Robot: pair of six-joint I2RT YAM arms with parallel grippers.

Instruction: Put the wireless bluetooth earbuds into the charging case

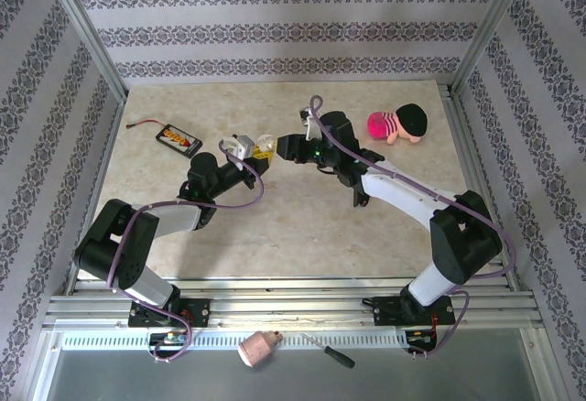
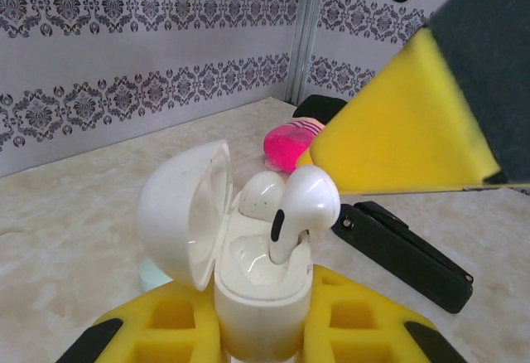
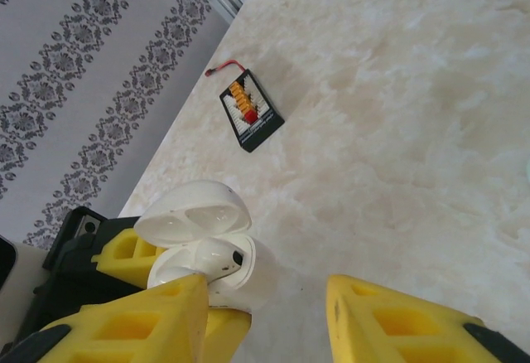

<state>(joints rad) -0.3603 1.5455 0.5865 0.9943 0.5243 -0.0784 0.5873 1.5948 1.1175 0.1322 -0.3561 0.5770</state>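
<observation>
My left gripper (image 2: 261, 323) is shut on the white charging case (image 2: 258, 288), holding it upright with the lid (image 2: 178, 214) swung open to the left. One whitish earbud (image 2: 263, 193) sits in the far slot. A second whitish earbud (image 2: 302, 210) stands tilted with its stem in the near slot and its head above the rim. My right gripper (image 3: 265, 290) is open. One of its yellow fingers (image 3: 132, 321) is above the case (image 3: 248, 268) beside that earbud's head. Both grippers meet at the table's middle back, the left gripper (image 1: 261, 151) and the right gripper (image 1: 286, 147).
A black battery pack (image 1: 179, 138) with yellow and red markings lies at the back left. A pink and black doll (image 1: 398, 124) lies at the back right. A pale mint thing (image 2: 149, 276) peeks out behind the lid. A screwdriver (image 1: 328, 351) lies beyond the table's front rail.
</observation>
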